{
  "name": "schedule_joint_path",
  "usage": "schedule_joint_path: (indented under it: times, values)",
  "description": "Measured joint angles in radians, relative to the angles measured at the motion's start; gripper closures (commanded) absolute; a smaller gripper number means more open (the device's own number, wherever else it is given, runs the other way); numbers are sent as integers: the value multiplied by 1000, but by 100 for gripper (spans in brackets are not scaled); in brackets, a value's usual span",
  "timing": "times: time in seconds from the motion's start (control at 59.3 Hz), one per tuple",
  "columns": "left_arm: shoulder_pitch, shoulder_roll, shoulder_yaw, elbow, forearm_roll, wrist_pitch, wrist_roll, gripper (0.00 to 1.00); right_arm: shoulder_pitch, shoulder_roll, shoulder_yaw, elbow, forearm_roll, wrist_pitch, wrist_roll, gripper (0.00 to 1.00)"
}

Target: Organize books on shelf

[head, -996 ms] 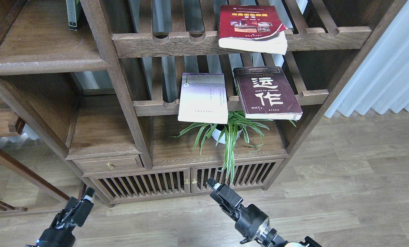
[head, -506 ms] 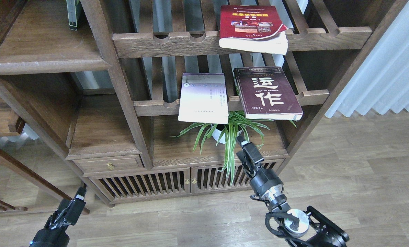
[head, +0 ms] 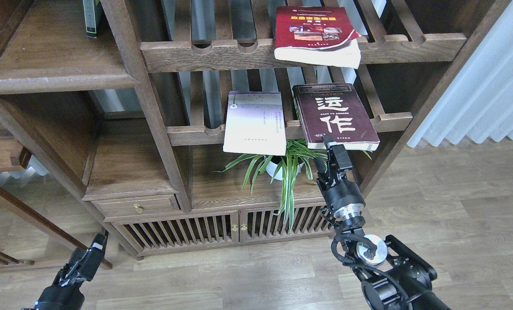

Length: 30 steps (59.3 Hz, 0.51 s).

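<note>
A maroon book [head: 334, 116] with big white characters lies flat on the lower slatted rack, its front edge overhanging the rail. A pale lavender-to-cream book [head: 255, 122] lies to its left on the same rack. A red book [head: 314, 34] with a yellow title rests on the upper slatted rack. The solid shelf [head: 58, 82] with a rounded lip is at upper left. My right gripper [head: 323, 150] is open right at the maroon book's front edge, its upper fingertip touching or overlapping that edge. My left gripper [head: 94, 252] hangs low at bottom left, holding nothing.
A thin dark-green book [head: 91, 17] stands upright on the solid shelf. A spider plant in a white pot [head: 282, 168] sits just below the two lower books, left of my right gripper. A drawer and slatted cabinet doors [head: 178, 232] lie beneath. Curtains [head: 476, 94] hang on the right.
My right arm has risen from the floor area, past the plant, up to the maroon book's front edge. My left gripper has shifted slightly. The books have not moved.
</note>
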Motion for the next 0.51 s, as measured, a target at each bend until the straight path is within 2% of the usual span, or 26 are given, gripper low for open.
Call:
schedule_joint_path:
  times: [0.202,0.506]
  values:
    - [-6,0,-2,0,0,0,0,0,16,0,19,-1,2,-8,2,5]
    - [-13,1,-21,0,0,0,0,0,23,0,52,-1,9,-147,3,15]
